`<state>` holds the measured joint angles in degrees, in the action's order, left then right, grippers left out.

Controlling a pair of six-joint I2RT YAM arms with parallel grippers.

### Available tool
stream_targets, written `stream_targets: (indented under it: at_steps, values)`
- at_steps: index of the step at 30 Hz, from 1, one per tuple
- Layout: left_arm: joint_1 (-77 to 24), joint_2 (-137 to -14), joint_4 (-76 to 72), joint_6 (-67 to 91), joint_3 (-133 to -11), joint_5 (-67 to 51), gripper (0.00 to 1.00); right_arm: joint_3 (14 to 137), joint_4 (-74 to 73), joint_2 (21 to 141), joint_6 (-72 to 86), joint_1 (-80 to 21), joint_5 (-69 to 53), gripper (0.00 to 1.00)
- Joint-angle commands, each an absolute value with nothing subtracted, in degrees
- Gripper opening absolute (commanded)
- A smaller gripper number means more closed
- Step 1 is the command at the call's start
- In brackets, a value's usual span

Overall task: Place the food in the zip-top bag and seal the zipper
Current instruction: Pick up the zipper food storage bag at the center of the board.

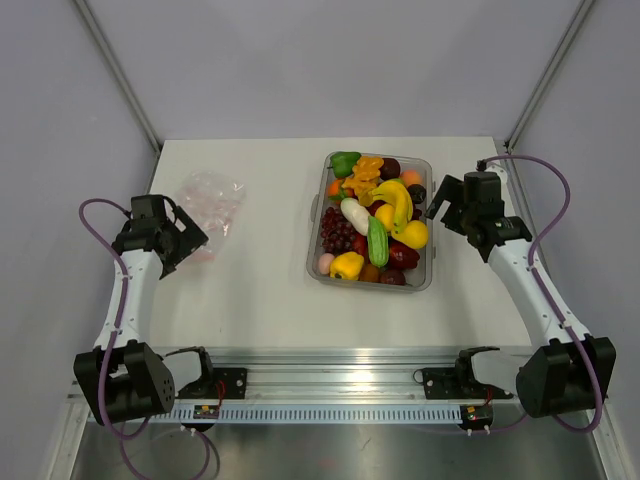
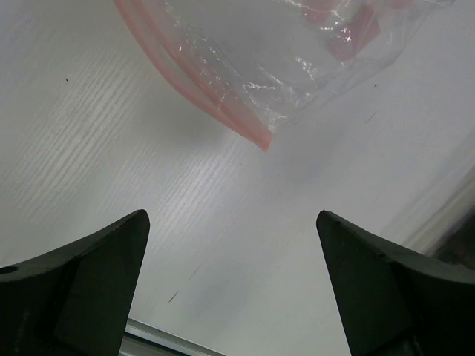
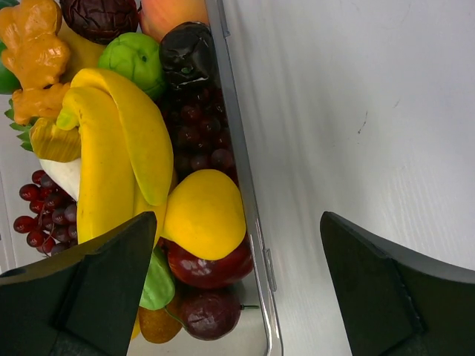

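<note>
While jaws gape, zip-top bag [image 2: 274, 59] lies ahead.

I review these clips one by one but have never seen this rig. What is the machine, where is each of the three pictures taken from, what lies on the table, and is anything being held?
Two robot arms are bolted at the near edge of a white table. The wide picture looks down from above and behind them. The other two come from cameras on the wrists; the dark wedges at the bottom are each tool's own fingers. The left tool hangs open near a clear zip-top bag, whose pink zipper shows in its view. The right tool hangs open over the edge of a grey tray heaped with toy food. Nothing is held.
</note>
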<state>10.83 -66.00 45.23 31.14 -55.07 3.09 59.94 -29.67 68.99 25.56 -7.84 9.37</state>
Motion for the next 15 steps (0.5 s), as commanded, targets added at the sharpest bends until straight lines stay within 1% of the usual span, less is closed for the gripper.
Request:
stream_targets:
  at_steps: [1, 6, 9, 10, 15]
  values:
    - [10.99, -66.18, 42.36, 32.87, -55.37, 2.28, 0.99, 59.15, -26.9, 66.36, 26.54, -8.0, 8.0, 0.99]
    - [10.9, -69.87, 39.82, 36.72, -55.2, -2.02, 0.99, 58.54, -26.28, 66.53, 25.31, -8.0, 5.54, 1.0]
    - [10.99, -70.57, 39.37, 39.63, -54.84, -0.27, 0.99, 58.88, -26.62, 66.8, 26.63, -8.0, 3.78, 1.0]
    - [11.07, -71.01, 39.29, 40.07, -54.76, 1.91, 0.99, 58.97, -27.07, 66.88, 26.98, -8.0, 3.34, 0.99]
    - [13.71, -72.86, 37.0, 43.58, -53.35, 2.9, 0.99, 58.1, -27.69, 65.31, 26.72, -8.0, 1.67, 0.99]
